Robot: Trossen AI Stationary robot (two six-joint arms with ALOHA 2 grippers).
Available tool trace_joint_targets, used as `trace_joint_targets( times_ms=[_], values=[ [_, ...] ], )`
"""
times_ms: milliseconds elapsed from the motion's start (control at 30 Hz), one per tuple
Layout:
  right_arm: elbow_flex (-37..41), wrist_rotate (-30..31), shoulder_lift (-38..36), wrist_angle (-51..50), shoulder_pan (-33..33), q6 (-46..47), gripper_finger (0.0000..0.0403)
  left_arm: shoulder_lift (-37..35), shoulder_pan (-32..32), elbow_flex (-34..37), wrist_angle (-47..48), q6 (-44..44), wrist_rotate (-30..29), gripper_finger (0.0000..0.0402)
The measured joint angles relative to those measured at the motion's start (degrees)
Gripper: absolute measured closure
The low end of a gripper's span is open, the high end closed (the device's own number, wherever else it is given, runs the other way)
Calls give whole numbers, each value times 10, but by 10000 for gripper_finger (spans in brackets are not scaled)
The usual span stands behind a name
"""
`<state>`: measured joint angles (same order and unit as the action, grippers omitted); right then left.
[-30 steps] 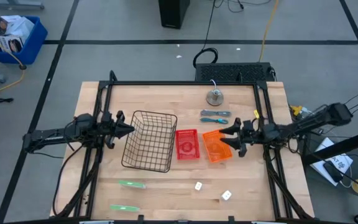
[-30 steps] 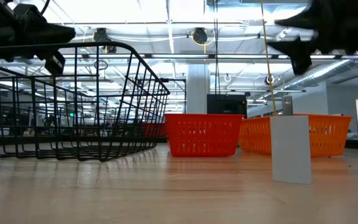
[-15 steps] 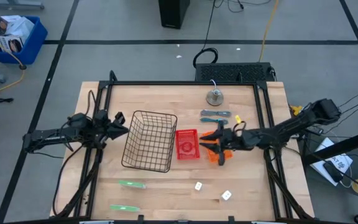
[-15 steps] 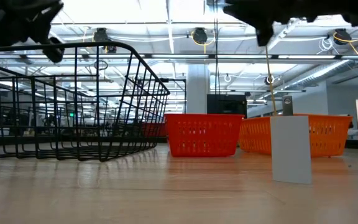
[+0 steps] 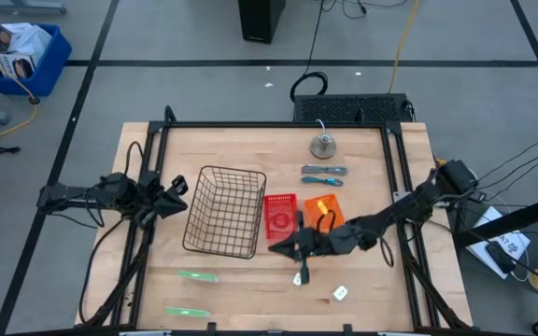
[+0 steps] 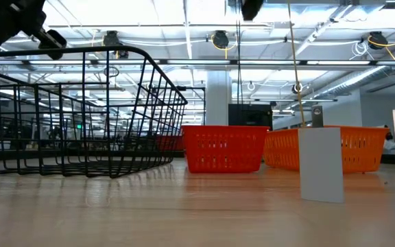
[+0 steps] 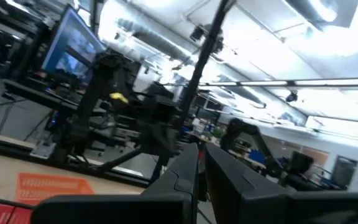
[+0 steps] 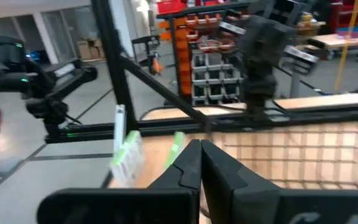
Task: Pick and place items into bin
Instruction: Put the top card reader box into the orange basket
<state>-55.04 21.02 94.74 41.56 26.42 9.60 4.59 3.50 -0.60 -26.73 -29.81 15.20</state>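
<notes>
The right tool (image 5: pixel 294 249), fingers pressed together, hangs above the left white block (image 5: pixel 299 278), apparently starting a pick: next, spread and descend; the left tool (image 5: pixel 177 198), likewise closed, waits left of the wire basket (image 5: pixel 224 212).

We are seeing a black wire-grid basket (image 5: pixel 224 212), a red bin (image 5: pixel 280 216) and an orange bin (image 5: pixel 324 211), pale-green strips (image 5: pixel 198 276), white blocks (image 5: pixel 340 293), blue-grey tools (image 5: pixel 323 175) on the light wood-grain surface (image 5: pixel 250 285).
</notes>
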Motion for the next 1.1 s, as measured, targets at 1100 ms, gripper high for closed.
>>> trace_joint_targets(
  times_ms=[1100],
  values=[
    [-160,62,122,-100,63,-13,402,396,484,-348,274,111,-516,371]
  ],
)
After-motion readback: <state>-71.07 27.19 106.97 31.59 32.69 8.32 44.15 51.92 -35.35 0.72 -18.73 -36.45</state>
